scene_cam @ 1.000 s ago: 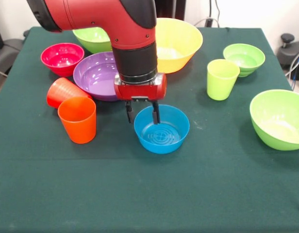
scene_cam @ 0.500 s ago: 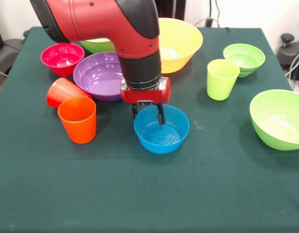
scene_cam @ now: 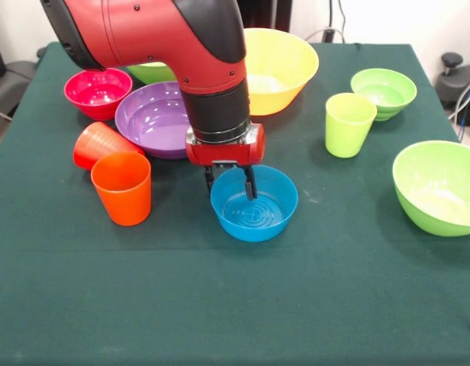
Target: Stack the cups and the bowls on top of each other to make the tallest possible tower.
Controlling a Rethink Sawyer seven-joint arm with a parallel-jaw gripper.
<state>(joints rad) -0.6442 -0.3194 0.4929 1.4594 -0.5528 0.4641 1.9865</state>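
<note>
In the front view, the red and black arm (scene_cam: 181,53) reaches in from the upper left and bends straight down, so the tool (scene_cam: 230,183) hangs vertically over the far-left rim of the blue bowl (scene_cam: 254,202). Its two dark fingers (scene_cam: 250,183) straddle that rim, one inside the bowl and one outside, still wide apart and not clamped on the wall. Left of the blue bowl stands the orange cup (scene_cam: 122,187), with the red cup (scene_cam: 98,143) lying tipped just behind it. Behind the blue bowl sit the purple bowl (scene_cam: 151,118), the magenta bowl (scene_cam: 98,91) and the yellow bowl (scene_cam: 277,69). To its right are the lime green cup (scene_cam: 349,123) and two green bowls (scene_cam: 439,187). The green table (scene_cam: 235,305) in front of the blue bowl lies open.
</note>
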